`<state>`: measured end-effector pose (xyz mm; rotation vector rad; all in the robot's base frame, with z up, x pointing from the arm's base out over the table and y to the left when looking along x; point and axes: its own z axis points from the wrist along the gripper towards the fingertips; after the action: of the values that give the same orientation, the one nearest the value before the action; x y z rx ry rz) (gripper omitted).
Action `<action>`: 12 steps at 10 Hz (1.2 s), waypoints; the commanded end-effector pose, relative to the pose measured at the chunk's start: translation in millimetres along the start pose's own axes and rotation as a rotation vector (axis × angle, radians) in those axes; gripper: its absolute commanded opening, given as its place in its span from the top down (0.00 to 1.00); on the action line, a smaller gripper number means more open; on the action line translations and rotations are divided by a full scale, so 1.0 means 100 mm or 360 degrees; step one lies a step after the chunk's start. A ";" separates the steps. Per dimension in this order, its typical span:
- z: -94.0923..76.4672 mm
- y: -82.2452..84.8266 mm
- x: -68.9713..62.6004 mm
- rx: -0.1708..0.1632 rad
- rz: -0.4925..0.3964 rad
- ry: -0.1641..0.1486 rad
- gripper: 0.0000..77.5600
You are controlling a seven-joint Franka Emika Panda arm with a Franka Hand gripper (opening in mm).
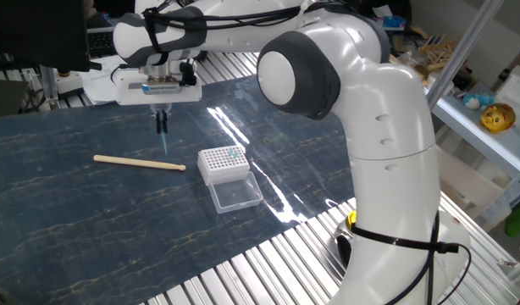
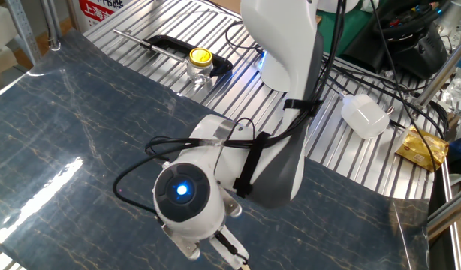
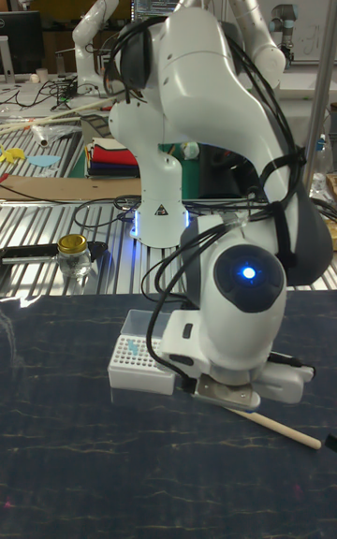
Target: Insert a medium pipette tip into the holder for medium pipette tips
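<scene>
My gripper (image 1: 162,124) hangs above the blue mat, left of the holder, shut on the medium pipette tip (image 1: 164,144). The tip is a thin bluish cone pointing straight down from the fingers, clear of the mat. The holder (image 1: 224,163) is a small white rack with a grid of holes, its clear lid (image 1: 235,195) lying open in front of it. In the tall fixed view the holder (image 3: 140,367) shows to the left of the wrist, and the wrist hides the fingers and the tip. Only the finger bases (image 2: 229,247) show in the other fixed view.
A long pale wooden stick (image 1: 140,163) lies on the mat below and left of the gripper, also seen as the stick (image 3: 277,427). A jar with a yellow lid (image 2: 198,64) and a white bottle (image 2: 363,116) stand on the metal slats behind the mat.
</scene>
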<state>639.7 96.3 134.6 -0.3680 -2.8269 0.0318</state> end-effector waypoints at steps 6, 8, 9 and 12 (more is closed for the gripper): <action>-0.21 -0.12 -0.17 0.0092 -0.0313 -0.0162 0.98; -0.21 -0.12 -0.17 0.0076 -0.0333 -0.0196 0.98; -0.21 -0.12 -0.17 0.0062 -0.0314 -0.0198 0.98; -0.21 -0.12 -0.17 0.0031 -0.0223 -0.0313 0.98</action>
<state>657.4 80.8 148.8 -0.1294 -2.9897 0.0776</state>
